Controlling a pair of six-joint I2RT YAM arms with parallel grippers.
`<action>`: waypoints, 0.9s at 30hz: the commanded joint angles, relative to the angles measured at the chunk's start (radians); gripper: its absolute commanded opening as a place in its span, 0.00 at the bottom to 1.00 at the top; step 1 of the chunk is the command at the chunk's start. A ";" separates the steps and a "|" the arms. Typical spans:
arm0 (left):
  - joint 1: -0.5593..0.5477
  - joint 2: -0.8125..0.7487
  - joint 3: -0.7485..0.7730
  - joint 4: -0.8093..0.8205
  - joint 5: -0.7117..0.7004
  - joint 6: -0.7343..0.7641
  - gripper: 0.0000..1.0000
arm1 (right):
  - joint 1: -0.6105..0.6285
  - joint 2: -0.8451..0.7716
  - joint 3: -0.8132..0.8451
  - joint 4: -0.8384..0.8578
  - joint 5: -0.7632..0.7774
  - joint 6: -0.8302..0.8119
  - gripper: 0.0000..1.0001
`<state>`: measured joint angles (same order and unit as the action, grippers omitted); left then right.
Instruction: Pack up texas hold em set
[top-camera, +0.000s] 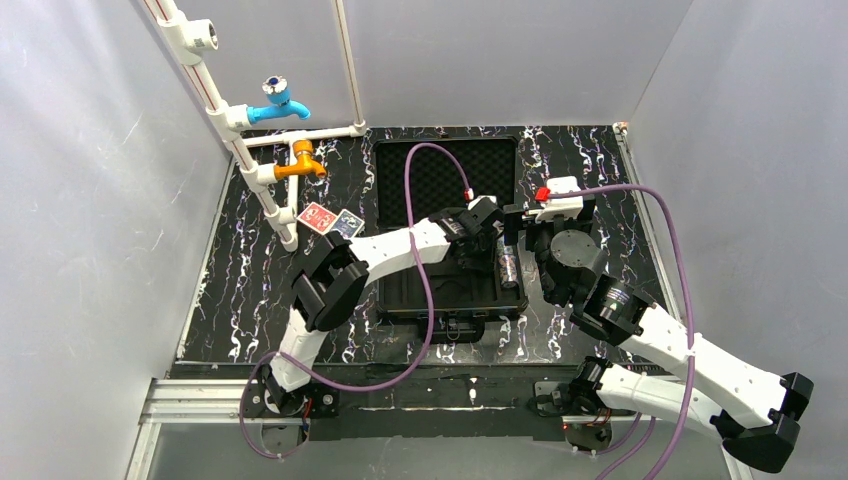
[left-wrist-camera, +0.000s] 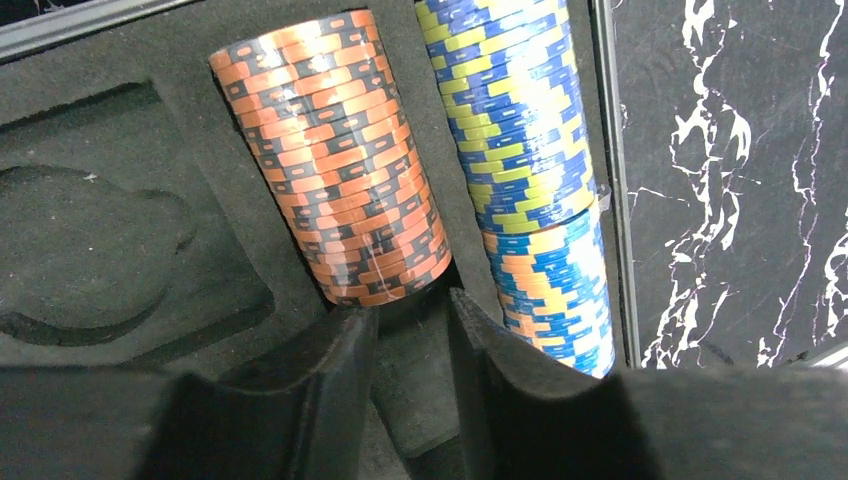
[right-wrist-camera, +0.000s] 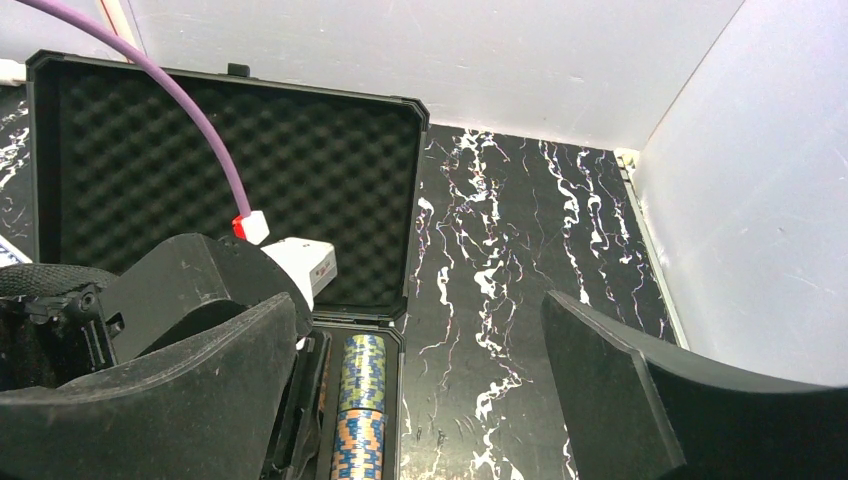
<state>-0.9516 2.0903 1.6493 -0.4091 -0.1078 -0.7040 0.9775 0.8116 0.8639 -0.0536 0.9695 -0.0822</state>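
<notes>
The black briefcase (top-camera: 400, 300) lies open in mid table, its foam lid (top-camera: 445, 180) flat behind it. Three chip rolls sit in the tray slots: an orange-black roll (left-wrist-camera: 340, 160), a blue-yellow roll (left-wrist-camera: 510, 110) and a blue-orange roll (left-wrist-camera: 555, 290). My left gripper (left-wrist-camera: 410, 320) hovers low over the tray just in front of the orange-black roll's near end, jaws slightly apart with nothing between them. My right gripper (right-wrist-camera: 420, 330) hangs wide open and empty over the case's right rim and the table. A red deck (top-camera: 316, 217) and a blue deck (top-camera: 349, 223) lie on the table left of the case.
White pipes carrying a blue tap (top-camera: 277, 103) and an orange tap (top-camera: 300, 163) stand at the back left, close to the decks. Grey walls enclose the marbled black table (top-camera: 600, 160). A purple cable (top-camera: 420, 250) loops over the case.
</notes>
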 joint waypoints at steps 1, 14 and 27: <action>0.028 -0.114 -0.043 0.039 -0.069 0.010 0.38 | 0.004 -0.012 0.020 0.044 0.019 0.000 1.00; 0.028 -0.464 -0.303 -0.055 -0.127 -0.040 0.60 | 0.004 -0.027 0.017 0.089 0.011 0.017 1.00; 0.039 -0.854 -0.502 -0.416 -0.421 -0.154 0.81 | 0.004 0.000 0.032 0.069 -0.035 0.060 1.00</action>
<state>-0.9218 1.3457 1.2079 -0.6666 -0.3912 -0.7933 0.9775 0.8112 0.8639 -0.0261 0.9474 -0.0490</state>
